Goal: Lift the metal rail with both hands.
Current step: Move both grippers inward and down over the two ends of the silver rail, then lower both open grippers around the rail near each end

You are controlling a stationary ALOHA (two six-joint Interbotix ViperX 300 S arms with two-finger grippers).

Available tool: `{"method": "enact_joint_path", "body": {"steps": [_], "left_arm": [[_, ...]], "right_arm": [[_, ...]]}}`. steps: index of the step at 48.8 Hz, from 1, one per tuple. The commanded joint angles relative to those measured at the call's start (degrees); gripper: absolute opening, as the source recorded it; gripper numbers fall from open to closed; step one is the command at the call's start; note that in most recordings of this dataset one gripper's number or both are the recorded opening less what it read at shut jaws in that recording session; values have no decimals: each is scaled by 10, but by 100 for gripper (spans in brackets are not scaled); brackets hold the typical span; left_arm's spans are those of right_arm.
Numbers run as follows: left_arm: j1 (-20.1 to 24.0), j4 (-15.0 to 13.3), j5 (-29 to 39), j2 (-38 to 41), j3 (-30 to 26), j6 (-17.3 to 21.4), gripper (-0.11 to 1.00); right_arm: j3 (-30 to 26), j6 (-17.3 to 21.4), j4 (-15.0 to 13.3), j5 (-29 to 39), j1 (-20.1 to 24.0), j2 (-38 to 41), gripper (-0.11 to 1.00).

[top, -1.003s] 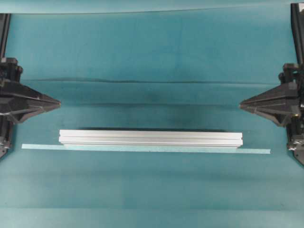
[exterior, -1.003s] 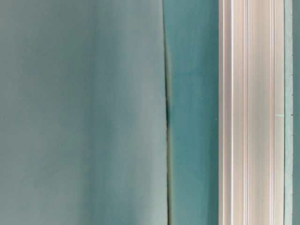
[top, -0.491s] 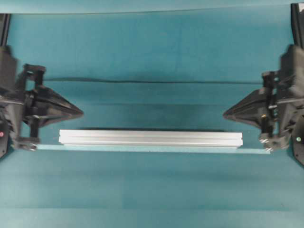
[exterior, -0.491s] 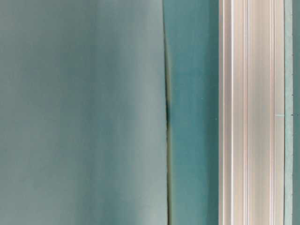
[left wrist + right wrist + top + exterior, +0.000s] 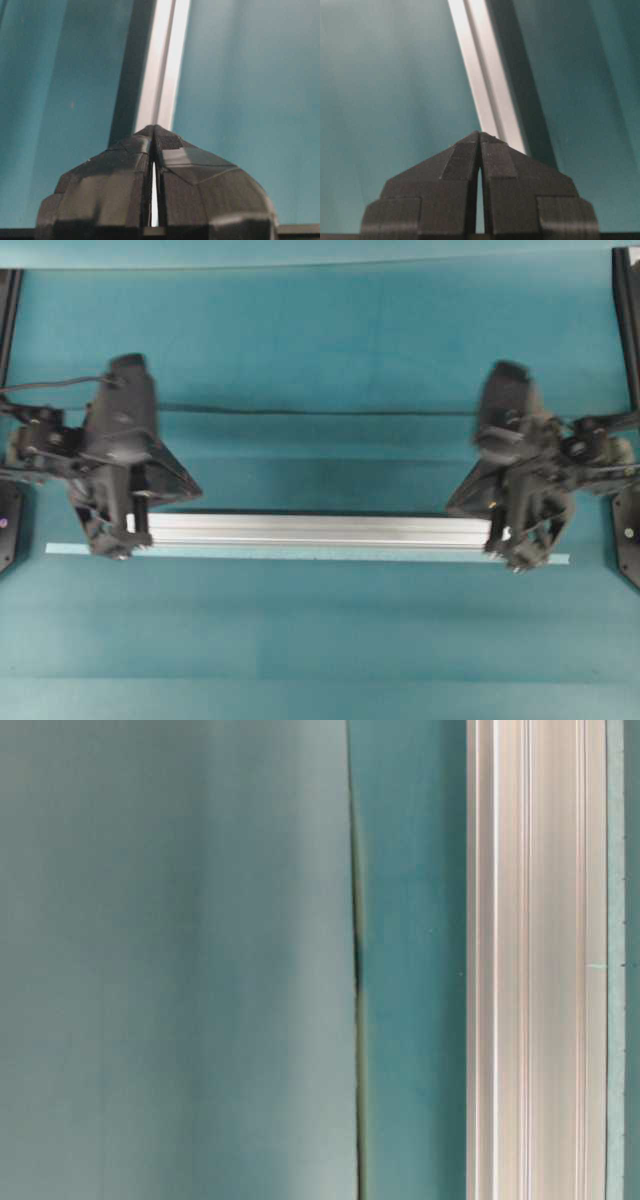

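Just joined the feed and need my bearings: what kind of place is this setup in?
Most likely a lab test bench, not a working shop. A plain teal cloth covers the table, a lone metal rail lies along a pale tape strip, and the left gripper and right gripper face each other.

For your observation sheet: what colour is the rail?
Silver, the rail; clearest in the overhead view.

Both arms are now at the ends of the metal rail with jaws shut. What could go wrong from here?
1. The left gripper and right gripper are both shut, nothing between the jaws. If they do not open, they may push the metal rail instead of gripping it.
2. With a gripper over each end, uneven contact could skew the rail off the pale tape strip beside it.
3. Each grip would sit at the very end, so it may slip.
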Motion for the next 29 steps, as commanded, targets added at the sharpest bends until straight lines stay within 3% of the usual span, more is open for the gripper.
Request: {"method": "enact_joint_path", "body": {"steps": [1, 13, 29], "left_arm": [[0, 2, 22, 18, -28, 2, -1], [-2, 2, 42, 70, -54, 6, -1], [-7, 2, 62, 115, -62, 13, -1]], "right_arm": [[-37, -4, -3, 37, 4, 36, 2], [-102, -49, -10, 138, 9, 114, 2], [-130, -98, -10, 165, 9, 170, 2]]}}
